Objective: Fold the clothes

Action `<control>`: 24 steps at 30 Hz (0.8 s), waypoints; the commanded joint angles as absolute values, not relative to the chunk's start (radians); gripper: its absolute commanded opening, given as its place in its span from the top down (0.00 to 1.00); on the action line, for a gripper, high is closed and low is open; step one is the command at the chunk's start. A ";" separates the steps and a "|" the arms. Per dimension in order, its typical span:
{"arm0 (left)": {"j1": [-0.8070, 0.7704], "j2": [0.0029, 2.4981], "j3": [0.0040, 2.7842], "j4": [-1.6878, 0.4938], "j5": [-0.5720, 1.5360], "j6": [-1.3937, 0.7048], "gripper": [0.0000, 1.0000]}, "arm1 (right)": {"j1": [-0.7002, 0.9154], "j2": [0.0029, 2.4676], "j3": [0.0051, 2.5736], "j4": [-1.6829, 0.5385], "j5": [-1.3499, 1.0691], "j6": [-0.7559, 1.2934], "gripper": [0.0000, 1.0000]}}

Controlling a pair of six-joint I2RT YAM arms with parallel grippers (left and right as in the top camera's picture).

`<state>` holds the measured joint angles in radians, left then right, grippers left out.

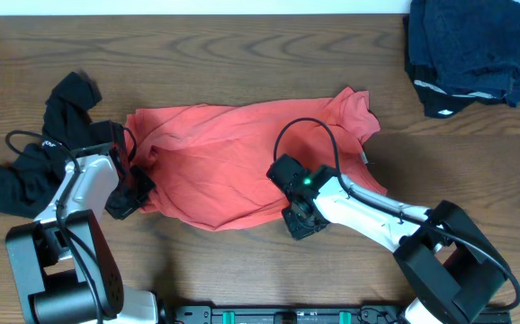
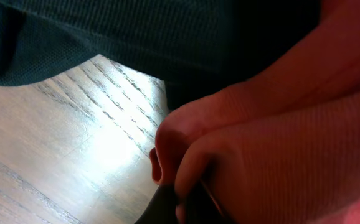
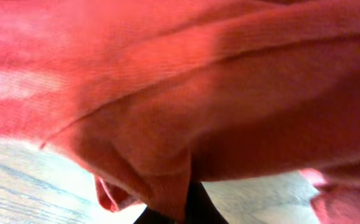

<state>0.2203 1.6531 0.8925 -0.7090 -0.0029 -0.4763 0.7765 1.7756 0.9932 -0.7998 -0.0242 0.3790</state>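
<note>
The coral-red T-shirt (image 1: 242, 162) lies crumpled in the middle of the table, no lettering showing. My left gripper (image 1: 138, 184) is shut on the shirt's left edge; in the left wrist view a fold of red cloth (image 2: 273, 155) is pinched at the dark finger (image 2: 180, 208). My right gripper (image 1: 298, 216) is shut on the shirt's front hem; the right wrist view shows red cloth (image 3: 186, 93) bunched over the dark finger (image 3: 195, 205). The limp black garment (image 1: 40, 153) lies at the left beside and under the left arm, also across the top of the left wrist view (image 2: 136, 31).
A folded dark navy pile (image 1: 470, 49) sits at the back right corner. The wooden table (image 1: 242, 54) shows bare behind the shirt. Both arm bases stand at the front edge.
</note>
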 commanded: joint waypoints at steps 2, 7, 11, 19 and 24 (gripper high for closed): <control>0.225 1.617 0.924 -0.802 -0.010 -0.430 0.94 | 0.752 1.765 1.068 -0.899 0.019 0.407 0.99; 0.225 1.533 0.977 -0.992 -0.006 -0.383 0.94 | 0.712 1.733 1.230 -1.158 0.024 0.395 0.99; 0.225 1.431 1.009 -1.097 0.037 -0.359 0.94 | 0.669 1.696 1.357 -1.327 0.027 0.387 0.99; 0.225 1.210 1.012 -1.096 0.173 -0.366 0.94 | 0.580 1.604 1.518 -1.470 0.014 0.377 0.99; 0.225 1.103 1.012 -1.107 0.172 -0.367 0.94 | 0.568 1.533 1.528 -1.516 -0.026 0.354 0.99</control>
<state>0.2207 1.1496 0.9951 -1.0988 0.1543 -0.3836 0.5751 1.5734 1.5066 -1.5036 -0.0010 0.3809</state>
